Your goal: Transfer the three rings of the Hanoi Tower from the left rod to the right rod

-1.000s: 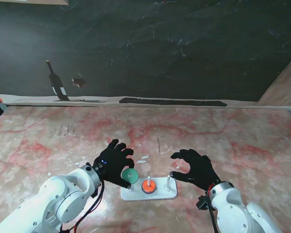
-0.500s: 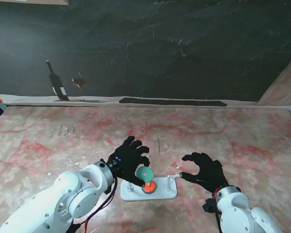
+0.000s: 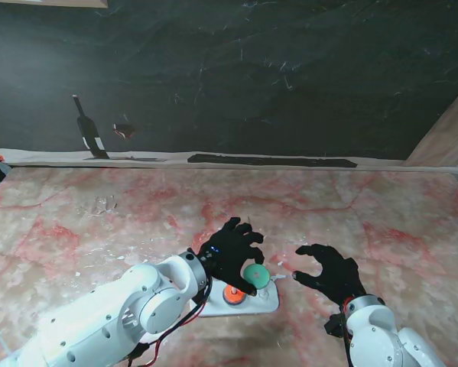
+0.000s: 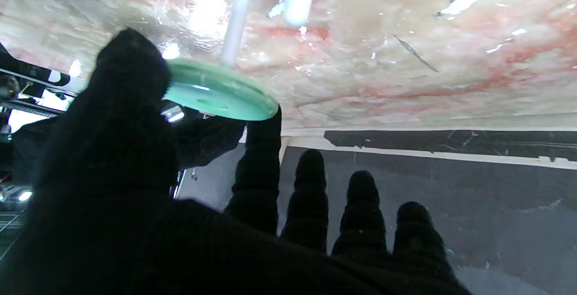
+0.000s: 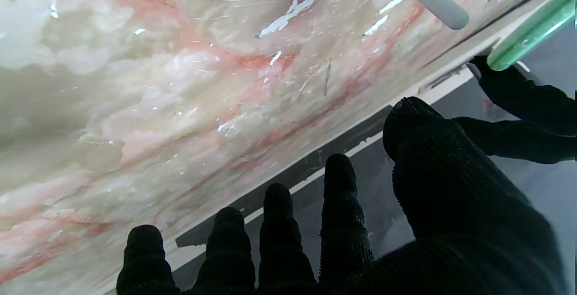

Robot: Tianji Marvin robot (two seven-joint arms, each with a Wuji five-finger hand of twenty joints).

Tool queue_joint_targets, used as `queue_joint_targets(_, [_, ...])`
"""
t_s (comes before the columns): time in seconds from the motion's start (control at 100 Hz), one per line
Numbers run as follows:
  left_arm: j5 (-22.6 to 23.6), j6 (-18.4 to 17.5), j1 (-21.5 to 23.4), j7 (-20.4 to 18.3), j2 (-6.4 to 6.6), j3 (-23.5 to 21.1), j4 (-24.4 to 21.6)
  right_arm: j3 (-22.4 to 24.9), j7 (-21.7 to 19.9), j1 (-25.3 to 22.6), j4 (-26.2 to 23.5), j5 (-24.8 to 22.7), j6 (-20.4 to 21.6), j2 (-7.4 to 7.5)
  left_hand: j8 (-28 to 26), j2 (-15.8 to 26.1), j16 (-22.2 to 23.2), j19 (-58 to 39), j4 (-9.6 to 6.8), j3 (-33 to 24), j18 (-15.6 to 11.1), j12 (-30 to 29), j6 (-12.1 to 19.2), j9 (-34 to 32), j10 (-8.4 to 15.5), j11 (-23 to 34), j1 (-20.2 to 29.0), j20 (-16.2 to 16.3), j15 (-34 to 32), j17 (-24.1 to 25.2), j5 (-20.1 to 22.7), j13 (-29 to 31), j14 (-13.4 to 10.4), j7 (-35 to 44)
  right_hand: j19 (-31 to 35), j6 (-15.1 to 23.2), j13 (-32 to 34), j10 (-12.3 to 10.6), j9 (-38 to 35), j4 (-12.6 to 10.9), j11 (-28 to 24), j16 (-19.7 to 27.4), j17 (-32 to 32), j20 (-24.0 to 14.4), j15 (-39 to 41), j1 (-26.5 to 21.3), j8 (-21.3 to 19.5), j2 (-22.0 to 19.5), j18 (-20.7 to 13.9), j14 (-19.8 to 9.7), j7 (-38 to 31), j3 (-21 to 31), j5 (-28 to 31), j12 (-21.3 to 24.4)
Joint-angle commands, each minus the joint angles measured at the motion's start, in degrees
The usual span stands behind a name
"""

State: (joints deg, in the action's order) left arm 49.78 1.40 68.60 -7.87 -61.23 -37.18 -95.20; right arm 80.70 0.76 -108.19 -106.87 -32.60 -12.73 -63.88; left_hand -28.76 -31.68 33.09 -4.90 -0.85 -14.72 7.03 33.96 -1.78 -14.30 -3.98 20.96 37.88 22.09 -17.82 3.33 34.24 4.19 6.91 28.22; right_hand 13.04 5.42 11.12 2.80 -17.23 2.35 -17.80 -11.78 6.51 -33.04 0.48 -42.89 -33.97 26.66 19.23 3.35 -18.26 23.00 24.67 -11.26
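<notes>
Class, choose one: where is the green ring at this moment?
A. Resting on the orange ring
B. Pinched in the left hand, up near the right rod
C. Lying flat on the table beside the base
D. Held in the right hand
B: the left hand pinches the green ring by its edge between thumb and a finger near the right rod, while the right hand holds nothing and the orange ring sits uncovered.

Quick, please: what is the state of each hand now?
Left hand: shut on the green ring.
Right hand: open, holding nothing.

Table [image 3: 381, 206]: pink-and-cream marbled top, glossy, scattered with pale scuffs and a thin dark scratch [image 3: 250, 228] near the middle. White base [image 3: 264, 303] of the tower lies flat near my edge, about centre. A dark strip [image 3: 271, 160] lies along the far edge.
</notes>
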Motion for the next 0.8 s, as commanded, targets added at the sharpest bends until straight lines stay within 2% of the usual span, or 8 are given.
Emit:
queue_joint_targets(0.0, [-0.2,-0.1,-1.0,0.3,-0.93,0.5,0.9,0.0,0.0,-0.3,0.4,0.2,0.0,-0.25,-1.2,3.5,-0.3,0.5,-2.77,-5.5,0.3,-0.3,6.1,-0.5,0.6,-0.9,2.8,0.8,-1.1,0.4,5.4,0.5,-0.1,6.8,0.7,1.4,0.4,-0.6,1.0,-0.3,-0.5,-0.3,0.8,-1.8,-0.2,-1.1,-0.5,-0.9,0.5,-0.1,0.3,-1.5,-1.8,-0.3])
queue_joint_targets(0.31, [-1.9,-0.1,-5.1,2.9,-2.32,4.9,4.7,0.4,0.2,-0.1,1.2,1.1,0.2,-0.37,-1.3,3.3,-0.2,0.5,-2.7,-5.6,0.2,-0.2,6.2,-0.5,0.6,-0.7,2.8,0.8,-1.0,0.4,5.5,0.5,0.0,7.0,0.3,1.2,0.0,-0.5,1.2,-0.4,-0.6,-0.3,0.8,-1.5,-0.2,-1.2,-0.5,-1.4,0.4,-0.2,0.3,-2.4,-1.9,-0.3])
queue_joint_targets(0.79, [-3.0,-0.6,-8.2,3.7,-3.11,7.8,8.5,0.5,0.4,-0.2,1.3,1.6,0.5,-0.45,-1.2,3.1,-0.1,0.6,-2.53,-5.7,0.2,-0.2,6.4,-0.4,0.6,-0.6,2.9,0.7,-1.0,0.4,5.6,0.5,0.0,7.2,0.0,1.2,-0.1,-0.4,1.2,-0.5,-0.6,-0.3,0.6,-1.2,-0.2,-1.2,-0.5,-1.5,0.4,-0.2,0.3,-3.2,-1.9,-0.3])
